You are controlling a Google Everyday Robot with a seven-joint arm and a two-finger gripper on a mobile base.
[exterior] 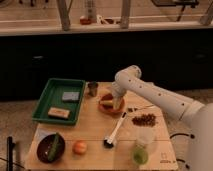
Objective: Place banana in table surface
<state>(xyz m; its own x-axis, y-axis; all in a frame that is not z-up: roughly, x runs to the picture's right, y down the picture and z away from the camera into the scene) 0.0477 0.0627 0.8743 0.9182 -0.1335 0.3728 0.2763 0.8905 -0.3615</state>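
The banana (106, 103) is small and pale yellow and lies in the orange-red bowl (114, 108) at the middle of the table surface (95, 131), a light tan wooden top. My gripper (112, 100) hangs from the white arm (150, 92), which reaches in from the right. It is still above the bowl, over the banana. The wrist hides part of the bowl's far side.
A green tray (46, 102) at left holds a grey-blue sponge (71, 96) and a tan block (59, 113). A metal cup (93, 88) stands beside the bowl. Nearer are a dark bowl with a green vegetable (50, 147), an orange fruit (79, 147), a white-handled brush (114, 134), brown nuts (145, 119) and a green-filled glass (141, 152).
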